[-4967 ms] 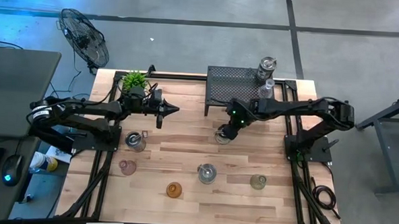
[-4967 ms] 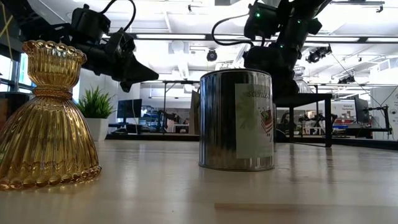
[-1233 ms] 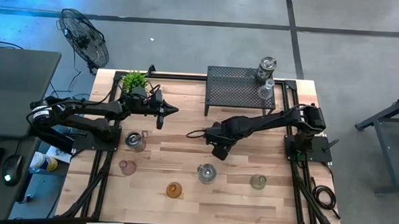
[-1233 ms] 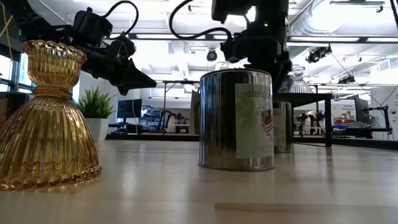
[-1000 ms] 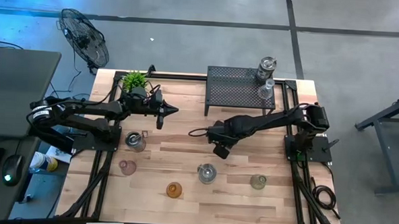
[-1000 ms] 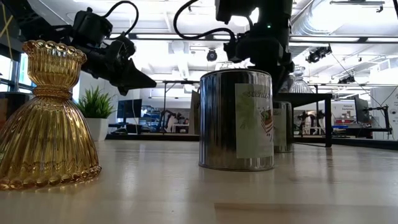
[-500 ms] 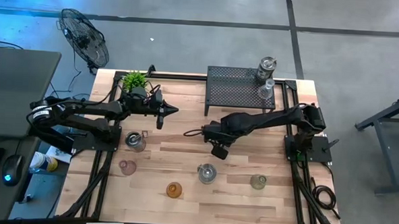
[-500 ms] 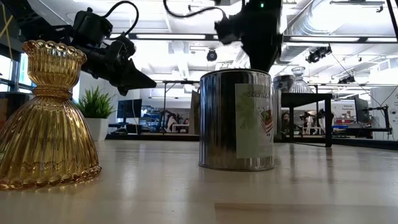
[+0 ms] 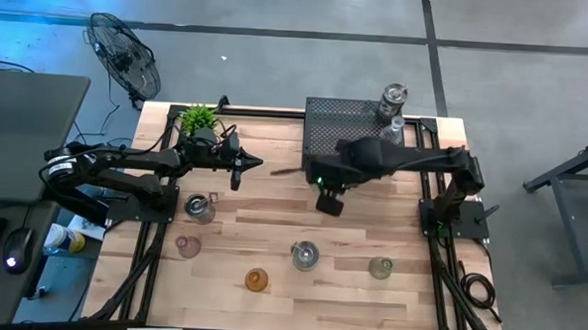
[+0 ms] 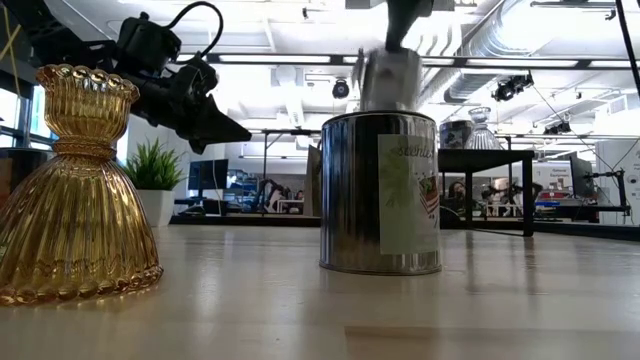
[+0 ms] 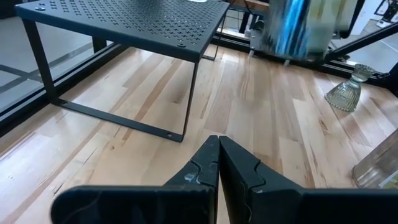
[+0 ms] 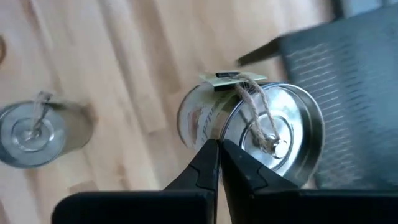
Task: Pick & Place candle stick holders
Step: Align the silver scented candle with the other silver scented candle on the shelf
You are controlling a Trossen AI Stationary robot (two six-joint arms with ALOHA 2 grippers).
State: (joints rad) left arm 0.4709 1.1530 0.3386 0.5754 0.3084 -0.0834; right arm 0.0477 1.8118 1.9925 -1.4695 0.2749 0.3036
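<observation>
My right gripper (image 12: pixel 217 148) is shut on a silvery tin candle stick holder (image 12: pixel 261 134) with twine on its top. It holds the tin in the air in front of the black mesh rack (image 9: pixel 354 116). The low view shows that tin (image 10: pixel 390 75) blurred, above a nearer silvery tin (image 10: pixel 380 190) that stands on its base. My left gripper (image 9: pixel 257 163) is shut and hovers level near the plant (image 9: pixel 199 118). Clear (image 9: pixel 201 207), pink (image 9: pixel 187 246), amber (image 9: pixel 257 279), silvery (image 9: pixel 305 255) and greenish (image 9: pixel 380 268) holders stand on the table. A glass holder and a silvery tin stand on the rack. My right gripper pinches the silvery tin at its top rim (image 12: pixel 208 134), on the edge nearest the fingers; the fingertips cover the exact spot. The fingers come steeply from above. The tin hangs below them, tilted and clear of the table.
The rack stands at the far right, its open underside facing the left wrist view (image 11: pixel 124 25). A floor fan (image 9: pixel 125 53) and a desk stand off the table's left. Bare wood lies between the two arms and along the near edge.
My right gripper has risen well above the table with the silvery tin, which has left the wood and now hangs clear in front of the rack. The wrist has rolled as it rose.
</observation>
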